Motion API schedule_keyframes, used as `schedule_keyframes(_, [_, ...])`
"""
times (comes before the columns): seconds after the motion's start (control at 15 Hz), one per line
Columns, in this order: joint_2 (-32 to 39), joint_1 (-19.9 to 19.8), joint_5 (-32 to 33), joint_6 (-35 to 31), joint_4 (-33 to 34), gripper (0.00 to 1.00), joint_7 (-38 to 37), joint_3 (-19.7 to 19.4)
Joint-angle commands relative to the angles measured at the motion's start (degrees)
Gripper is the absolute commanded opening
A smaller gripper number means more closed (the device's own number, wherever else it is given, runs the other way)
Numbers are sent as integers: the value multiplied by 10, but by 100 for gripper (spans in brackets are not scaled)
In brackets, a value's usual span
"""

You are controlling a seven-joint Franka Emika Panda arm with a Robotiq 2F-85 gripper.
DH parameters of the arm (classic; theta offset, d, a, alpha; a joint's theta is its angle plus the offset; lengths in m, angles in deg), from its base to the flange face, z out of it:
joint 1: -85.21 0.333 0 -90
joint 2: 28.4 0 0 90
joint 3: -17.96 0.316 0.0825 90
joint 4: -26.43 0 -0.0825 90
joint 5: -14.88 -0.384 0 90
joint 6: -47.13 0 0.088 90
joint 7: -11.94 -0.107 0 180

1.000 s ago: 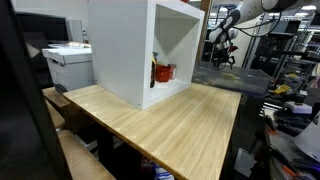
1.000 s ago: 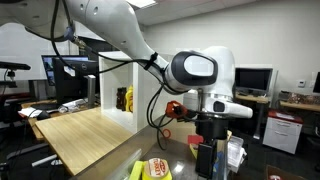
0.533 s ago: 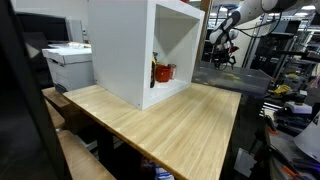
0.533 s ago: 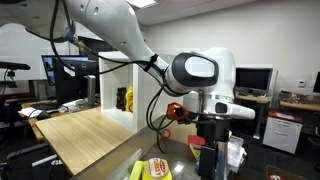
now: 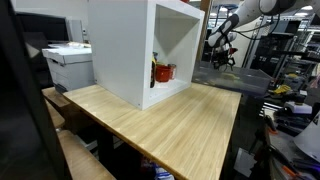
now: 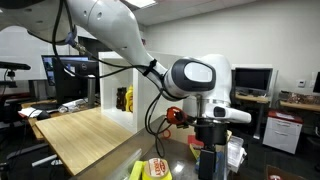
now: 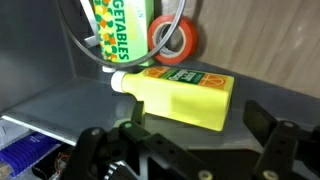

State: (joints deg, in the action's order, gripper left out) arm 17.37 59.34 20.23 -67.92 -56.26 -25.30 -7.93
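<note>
In the wrist view a yellow bottle (image 7: 180,92) with an orange and green label lies on its side on a grey surface (image 7: 60,100). My gripper (image 7: 198,117) is open just above it. One finger stands by the bottle's near left edge and the other beyond its right end. Behind the bottle stand a green-and-white "VEGETABLES" box (image 7: 118,28) and a red tape roll (image 7: 176,40). In an exterior view the gripper (image 6: 206,160) points down, with a yellow tub (image 6: 152,169) low beside it. In an exterior view the arm (image 5: 226,38) shows far back.
A white open cabinet (image 5: 140,50) with red and yellow items inside (image 5: 162,72) stands on a wooden table (image 5: 170,120); both also show in the second exterior view (image 6: 85,128). A white box (image 5: 68,62), monitors (image 6: 250,78) and desks surround them.
The arm's wrist has shifted slightly in the exterior view; the gripper stays open over the yellow bottle.
</note>
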Motion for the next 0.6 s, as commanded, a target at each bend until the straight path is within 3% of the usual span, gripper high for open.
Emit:
schedule_keyframes(0.0, [5, 5, 10, -10, -2, 100, 14, -3])
schedule_keyframes(0.2, [9, 8, 10, -10, -4, 100, 15, -3])
schedule_keyframes(0.27, [11, 8, 10, -11, -4, 94, 15, -3])
schedule_keyframes(0.33, [12, 9, 9, -10, -3, 79, 16, -3])
schedule_keyframes(0.4, [13, 9, 9, -11, -3, 70, 16, -3])
schedule_keyframes(0.53, [14, 10, 10, -11, -4, 59, 18, -2])
